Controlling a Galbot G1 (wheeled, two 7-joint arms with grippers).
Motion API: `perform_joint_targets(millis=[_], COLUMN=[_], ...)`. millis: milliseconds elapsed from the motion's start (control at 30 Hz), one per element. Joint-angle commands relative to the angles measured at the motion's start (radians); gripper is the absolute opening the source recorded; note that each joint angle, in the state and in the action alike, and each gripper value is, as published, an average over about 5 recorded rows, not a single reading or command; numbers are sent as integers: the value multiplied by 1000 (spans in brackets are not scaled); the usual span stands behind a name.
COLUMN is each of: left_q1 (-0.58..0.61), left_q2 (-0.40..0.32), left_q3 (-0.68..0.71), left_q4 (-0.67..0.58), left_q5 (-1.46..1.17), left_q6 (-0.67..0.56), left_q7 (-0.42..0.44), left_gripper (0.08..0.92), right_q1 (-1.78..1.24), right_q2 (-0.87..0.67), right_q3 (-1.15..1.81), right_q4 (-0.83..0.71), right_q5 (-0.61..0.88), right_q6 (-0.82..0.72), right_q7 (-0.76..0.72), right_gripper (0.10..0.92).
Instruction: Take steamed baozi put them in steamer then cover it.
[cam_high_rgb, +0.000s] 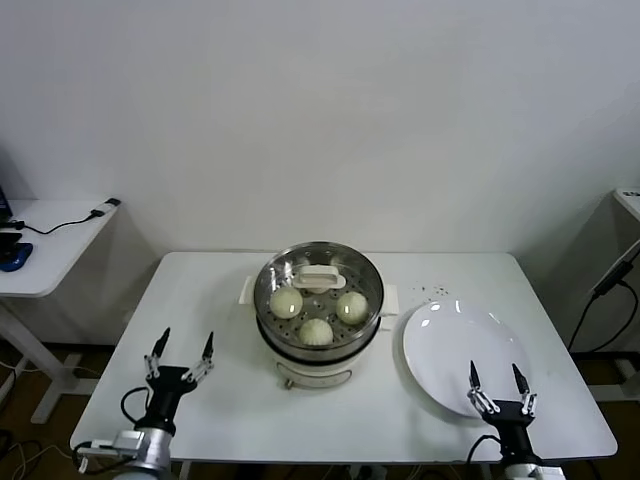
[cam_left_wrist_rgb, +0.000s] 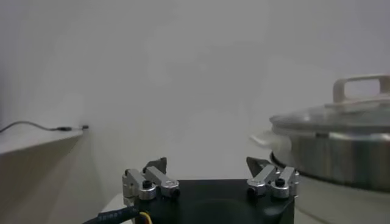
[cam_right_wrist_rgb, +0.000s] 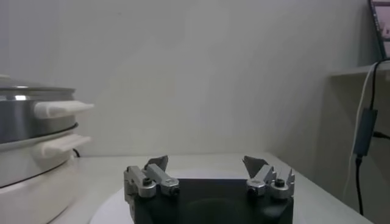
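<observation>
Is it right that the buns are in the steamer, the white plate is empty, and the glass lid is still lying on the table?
Not quite. The glass lid is not on the table; it sits on the steamer, covering it, as the head view shows. The rest holds: the buns are in the steamer, visible through the lid, and the white plate is empty.

Left claw (cam_high_rgb: 182, 352) and right claw (cam_high_rgb: 497, 380) gape wide, both raised above the table.
</observation>
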Motion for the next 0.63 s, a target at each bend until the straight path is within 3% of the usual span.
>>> perform_joint_targets(millis=[33, 633], left_q1=[40, 50], left_q2=[8, -7], left_q3=[-22, -7], left_q4=[109, 77], left_q5=[-42, -29], left_q6=[-109, -109], left_q7=[19, 23], left_gripper=[823, 823], right_q1=[0, -2], right_q2=[4, 8], right_q3=[-7, -13], right_q4=[0, -16], right_q5=[0, -13], right_q6=[5, 12], right_q7=[-6, -7], right_gripper=[823, 823])
